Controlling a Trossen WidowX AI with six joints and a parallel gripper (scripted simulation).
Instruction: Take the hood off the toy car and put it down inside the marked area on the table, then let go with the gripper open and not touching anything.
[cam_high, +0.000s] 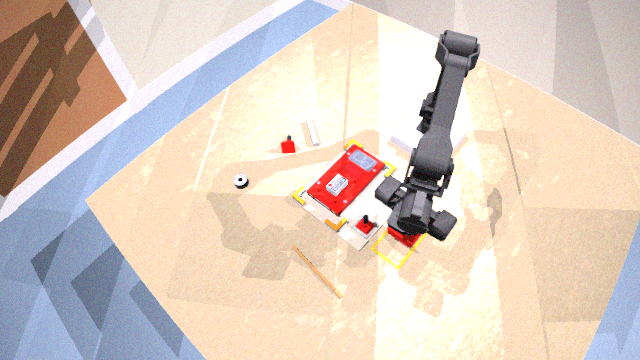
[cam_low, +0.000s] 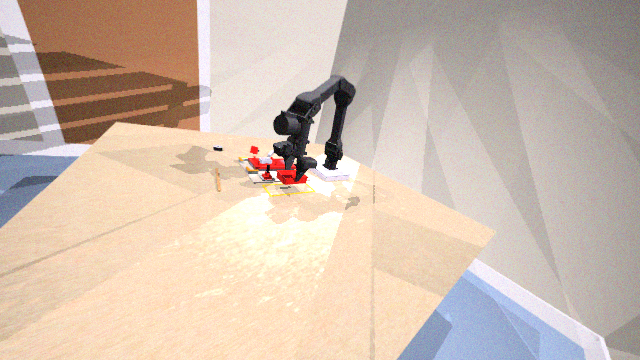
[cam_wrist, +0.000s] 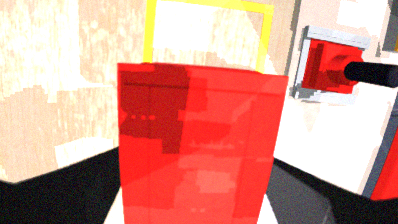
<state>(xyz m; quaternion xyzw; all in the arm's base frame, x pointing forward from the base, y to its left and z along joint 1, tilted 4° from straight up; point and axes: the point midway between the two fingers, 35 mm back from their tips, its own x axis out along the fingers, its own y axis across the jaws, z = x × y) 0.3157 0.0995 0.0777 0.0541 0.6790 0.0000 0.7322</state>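
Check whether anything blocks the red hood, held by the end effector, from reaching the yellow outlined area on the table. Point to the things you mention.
Nothing visible stands between the red hood (cam_high: 411, 238) (cam_low: 292, 177) (cam_wrist: 200, 150) and the yellow outline (cam_high: 385, 257) (cam_low: 293, 193) (cam_wrist: 267, 35). The red block with the black peg (cam_high: 364, 226) (cam_low: 267, 176) (cam_wrist: 327, 67) stands beside that outline, outside it.
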